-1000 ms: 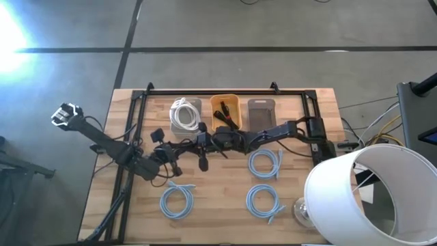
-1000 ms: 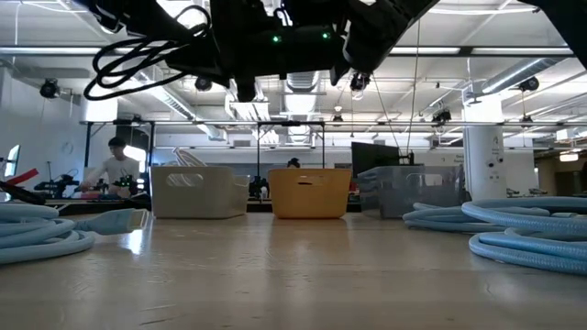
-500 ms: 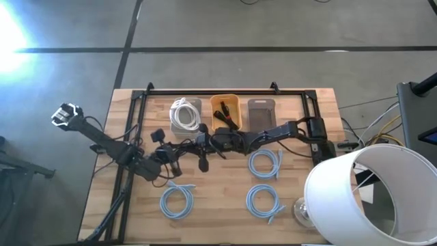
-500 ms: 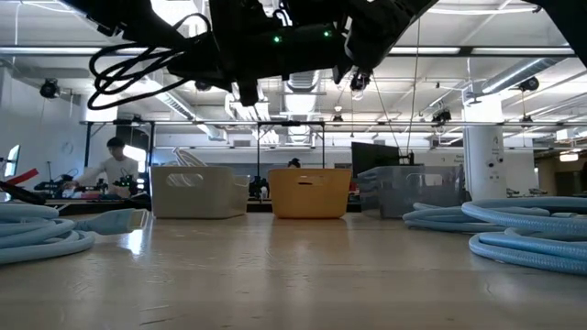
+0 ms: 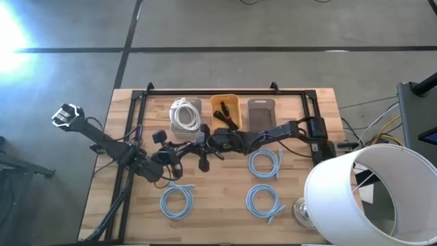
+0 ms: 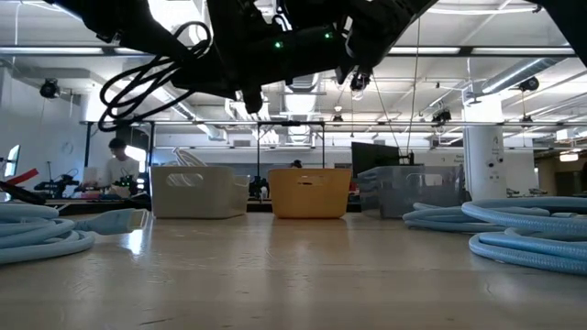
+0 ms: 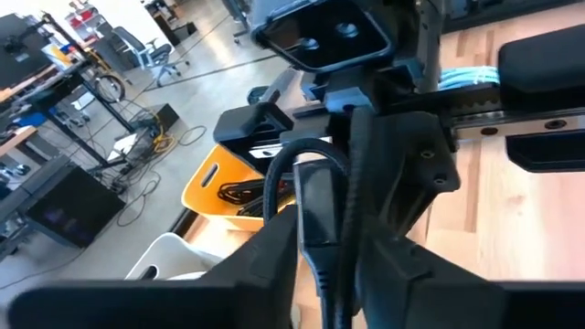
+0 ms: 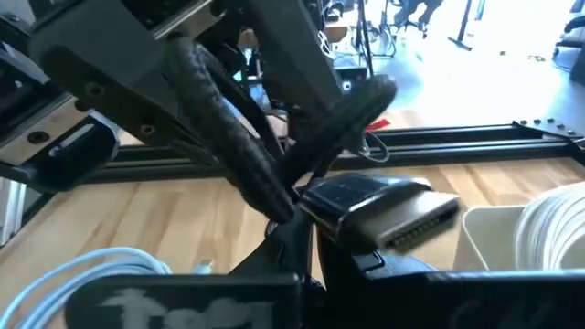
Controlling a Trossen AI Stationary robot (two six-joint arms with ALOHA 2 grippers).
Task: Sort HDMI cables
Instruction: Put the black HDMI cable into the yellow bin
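Observation:
A black HDMI cable bundle (image 5: 193, 149) hangs above the table's middle between both grippers. My left gripper (image 5: 179, 152) comes from the left and is opening around it. My right gripper (image 5: 205, 145) comes from the right and is shut on it. A white coil (image 5: 183, 112) lies in the white tray (image 5: 196, 102). Black bundles (image 5: 225, 116) lie in the orange tray (image 5: 235, 102). Light-blue coils (image 5: 177, 201), (image 5: 265, 164), (image 5: 265, 200) lie flat on the table's near half. My left gripper is opening, with the black cable loose at a plug body (image 7: 315, 224) between its two fingers, which lie along the plug. The cable loops up out of the hold (image 7: 297, 160), clear of the table. My right gripper pinches the bundle beside its other plug (image 8: 384, 212), which sticks out level past the fingers (image 8: 274, 260). The cable strands (image 8: 242, 151) run up from the hold toward the left gripper. The bundle is clear of the table.
The grey tray (image 5: 261, 113) stands right of the orange tray along the far side. A black frame (image 5: 225, 91) runs along the far edge. A white lampshade (image 5: 362, 198) stands over the near right corner. A person (image 6: 115, 170) sits in the room beyond the table.
My right gripper has moved a little lower, with the black bundle still held above the table.

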